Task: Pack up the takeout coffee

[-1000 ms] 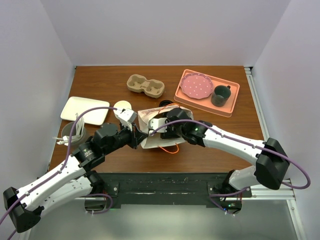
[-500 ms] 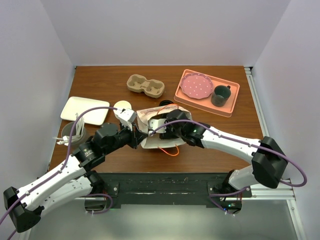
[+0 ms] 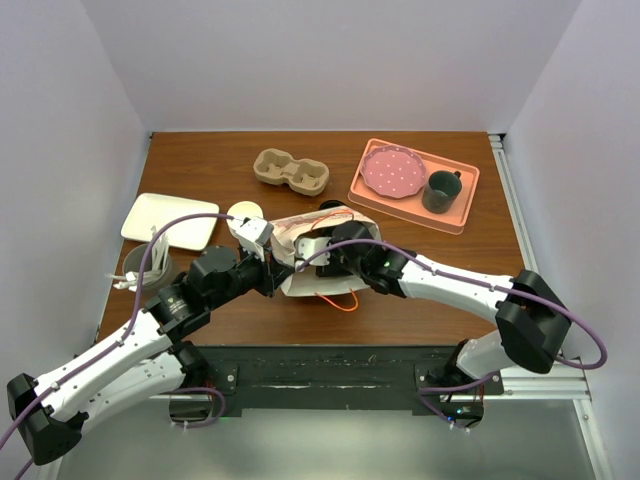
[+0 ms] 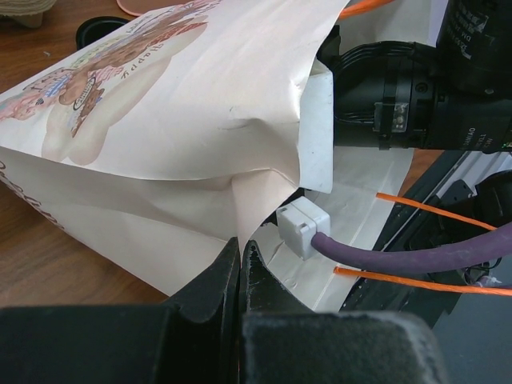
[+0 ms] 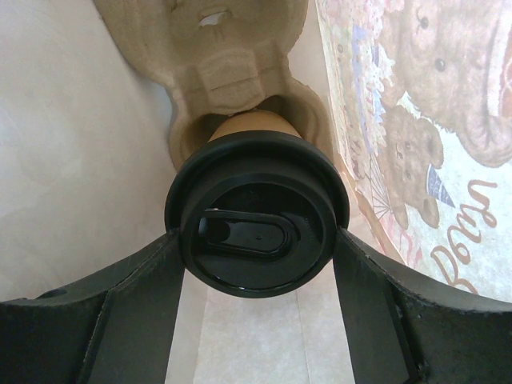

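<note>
Pinch, left wrist view only: left gripper (image 4: 240, 250) closed tight on the near edge of the bag's (image 4: 184, 120) mouth, paper nipped between its tips. The right arm (image 4: 400, 88) reaches in through that mouth.
Top view only: the bag stands upright on the table (image 3: 220, 160), mouth up. It covers the right fingers and everything it holds. One orange handle trails out at its near side, the other lies at its far rim.
Right wrist view only: right gripper (image 5: 256, 236) is inside the bag, fingers (image 5: 120, 320) spread to lid width, clasping the coffee (image 5: 256, 200) by its black lid from both sides.
Coffee: in the bag, white paper to its left, bear-printed paper to its right. Its tan body points into a well of an inner carrier (image 5: 228, 56) just beyond it; whether it is seated there I cannot tell.
Dish (image 3: 170, 220): white, well left of the bag.
Bowl (image 3: 128, 270): grey, left of the bag; pale sticks in it, too small to name.
Outer carrier (image 3: 290, 171): behind the bag, two wells facing up.
Dark round thing (image 3: 330, 207): just behind the bag, mostly hidden.
Tray (image 3: 405, 207): pink, right of and behind the bag. It holds a dotted plate (image 3: 393, 172) and, to the plate's right, a dark mug (image 3: 440, 191).
</note>
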Action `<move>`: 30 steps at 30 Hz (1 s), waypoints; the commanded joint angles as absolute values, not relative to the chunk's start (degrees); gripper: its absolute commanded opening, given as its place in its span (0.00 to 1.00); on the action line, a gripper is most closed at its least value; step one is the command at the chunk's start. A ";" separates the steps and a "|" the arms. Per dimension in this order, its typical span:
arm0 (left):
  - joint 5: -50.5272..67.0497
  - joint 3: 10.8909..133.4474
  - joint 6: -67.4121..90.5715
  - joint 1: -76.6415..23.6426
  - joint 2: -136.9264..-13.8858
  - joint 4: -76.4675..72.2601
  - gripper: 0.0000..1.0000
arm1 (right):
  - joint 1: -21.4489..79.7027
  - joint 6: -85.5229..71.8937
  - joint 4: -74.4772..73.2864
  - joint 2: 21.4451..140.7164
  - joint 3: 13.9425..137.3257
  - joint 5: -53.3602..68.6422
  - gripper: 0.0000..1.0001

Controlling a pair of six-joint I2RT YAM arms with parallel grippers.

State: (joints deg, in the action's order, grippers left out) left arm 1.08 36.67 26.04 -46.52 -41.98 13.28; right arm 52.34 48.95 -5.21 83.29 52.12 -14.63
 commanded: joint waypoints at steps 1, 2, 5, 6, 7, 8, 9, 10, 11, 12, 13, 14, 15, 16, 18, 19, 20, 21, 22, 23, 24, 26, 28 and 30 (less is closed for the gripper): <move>3.43 37.62 27.77 -46.85 -41.75 11.51 0.00 | 52.21 47.72 -1.85 84.81 51.06 -15.56 0.32; 3.43 37.62 27.77 -46.85 -41.75 11.43 0.00 | 52.12 47.46 -1.41 85.08 51.06 -15.56 0.36; 3.34 37.62 28.04 -46.93 -41.84 11.34 0.00 | 51.94 47.55 -0.97 85.60 51.42 -15.82 0.48; 3.25 37.70 28.04 -46.85 -41.84 11.25 0.00 | 51.86 47.55 -0.88 85.61 51.50 -15.91 0.51; 3.25 37.71 28.04 -46.85 -41.92 11.25 0.00 | 51.77 47.55 -0.88 85.52 51.59 -15.82 0.55; 3.16 37.79 28.04 -46.85 -41.92 11.34 0.00 | 51.68 47.55 -0.79 85.43 51.68 -15.91 0.57; 3.08 37.79 28.12 -46.85 -42.01 11.25 0.00 | 51.51 47.64 -0.79 85.26 51.85 -15.82 0.59; 3.16 37.88 28.21 -46.85 -41.92 11.08 0.00 | 51.42 47.64 -0.97 85.17 51.94 -15.73 0.62; 3.08 37.88 28.21 -46.85 -42.10 11.07 0.00 | 51.33 47.81 -1.23 85.08 52.12 -15.65 0.63; 3.16 37.97 28.21 -46.85 -42.19 10.99 0.00 | 51.15 47.90 -1.49 84.90 52.21 -15.47 0.65; 3.08 38.06 28.21 -46.85 -42.36 10.81 0.00 | 51.07 47.90 -1.84 84.73 52.38 -15.29 0.68; 3.16 38.06 28.21 -46.85 -42.54 10.72 0.00 | 50.98 48.16 -2.37 84.73 52.64 -15.21 0.72; 3.08 38.23 28.30 -46.85 -42.63 10.81 0.00 | 50.89 48.08 -2.55 84.55 52.73 -14.94 0.74; 3.08 38.23 28.39 -46.85 -42.80 10.64 0.00 | 50.80 48.16 -2.72 84.29 52.82 -14.59 0.76; 3.08 38.32 28.56 -46.85 -42.89 10.37 0.00 | 50.54 48.25 -3.95 84.11 53.26 -13.89 0.82; 3.08 38.41 28.65 -46.85 -42.98 10.37 0.00 | 50.54 48.25 -4.39 83.85 53.44 -13.63 0.85; 2.90 38.50 28.83 -46.85 -42.98 10.46 0.00 | 50.45 48.34 -5.18 83.76 53.87 -13.45 0.86; 2.81 38.84 28.83 -46.93 -42.98 10.55 0.00 | 50.54 48.34 -5.71 83.67 54.14 -13.27 0.86; 2.73 39.02 28.92 -46.85 -42.98 10.46 0.00 | 50.36 48.34 -6.15 83.41 54.40 -13.18 0.86; 2.64 39.11 29.09 -46.85 -43.07 10.63 0.00 | 50.45 48.34 -6.76 83.32 54.84 -12.92 0.86; 2.64 39.37 29.18 -46.85 -43.07 10.55 0.00 | 50.36 48.43 -7.12 83.23 54.93 -12.92 0.86; 2.55 39.64 29.62 -46.85 -43.15 10.37 0.00 | 50.27 48.43 -7.90 82.88 55.46 -12.83 0.86; 2.46 39.90 30.06 -46.85 -43.24 10.20 0.00 | 50.27 48.43 -8.35 82.62 55.81 -12.66 0.86; 2.46 40.34 30.67 -46.85 -43.33 10.11 0.00 | 50.19 48.51 -9.22 82.00 56.42 -12.57 0.86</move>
